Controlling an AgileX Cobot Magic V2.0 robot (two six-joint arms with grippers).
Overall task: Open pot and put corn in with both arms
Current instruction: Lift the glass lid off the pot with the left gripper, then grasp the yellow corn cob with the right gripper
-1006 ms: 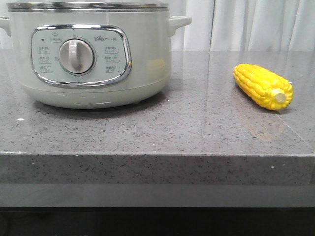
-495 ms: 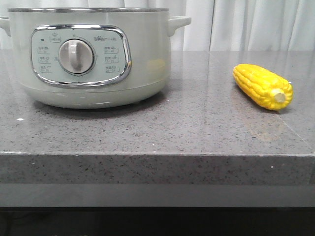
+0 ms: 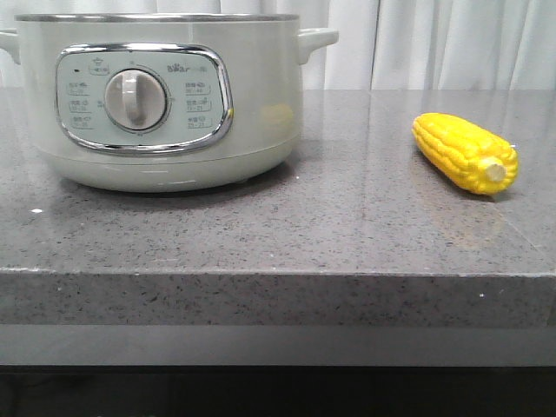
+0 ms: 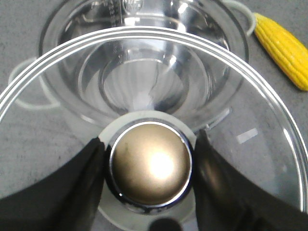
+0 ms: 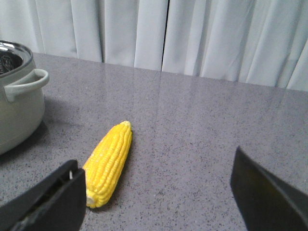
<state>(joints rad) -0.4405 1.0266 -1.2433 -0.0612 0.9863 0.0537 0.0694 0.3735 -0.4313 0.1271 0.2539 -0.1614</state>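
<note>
In the front view, the pot (image 3: 161, 100) is seen near the bench's (image 3: 347, 234) left edge with its rim bare, whereas a second ago the lid was seated there; the corn (image 3: 465, 152) is left lying toward the right edge. In the left wrist view, the lid (image 4: 144, 144) is held above the open pot, its knob (image 4: 151, 166) clamped by the left gripper (image 4: 150, 168). In the right wrist view, the right gripper (image 5: 159, 192) is spread wide near the corn, nothing held. Opening is judged done; pickup remains.

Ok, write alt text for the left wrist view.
The left gripper clamps the round brass-coloured knob of a clear glass lid, held above the open pale grey-green cooker pot with its shiny steel bowl. A bright yellow corn cob lies on the grey counter beside the pot.
</note>
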